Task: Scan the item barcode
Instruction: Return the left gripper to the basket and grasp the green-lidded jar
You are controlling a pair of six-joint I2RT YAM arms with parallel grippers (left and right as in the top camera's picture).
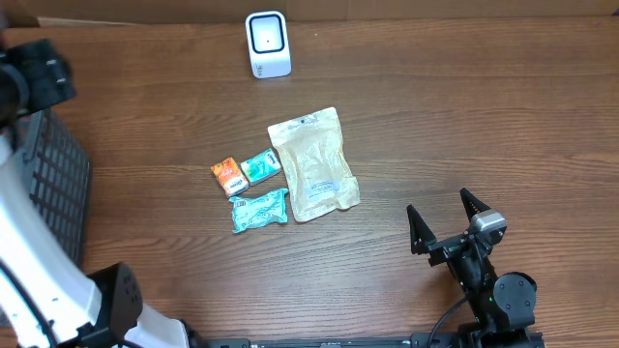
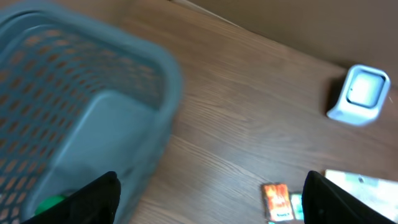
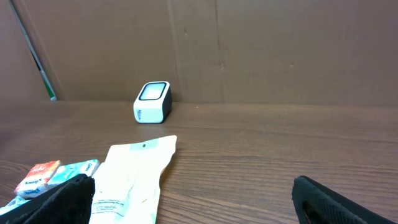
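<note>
Left gripper stands released, empty, at the basket, seemingly a drop-off point; right gripper hangs spread near the pouch.

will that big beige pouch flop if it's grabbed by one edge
Probably floppy: the beige pouch lies flat and wrinkled, so it would likely sag. It looks thin, so likely light. Pushed, it should slide, not roll.

We see white scanner upright at far side of tabletop. Beige pouch lies flat mid-tabletop, label up. Just left of it: orange packet and green packet touching; teal packet below them, by pouch's lower corner.
</note>
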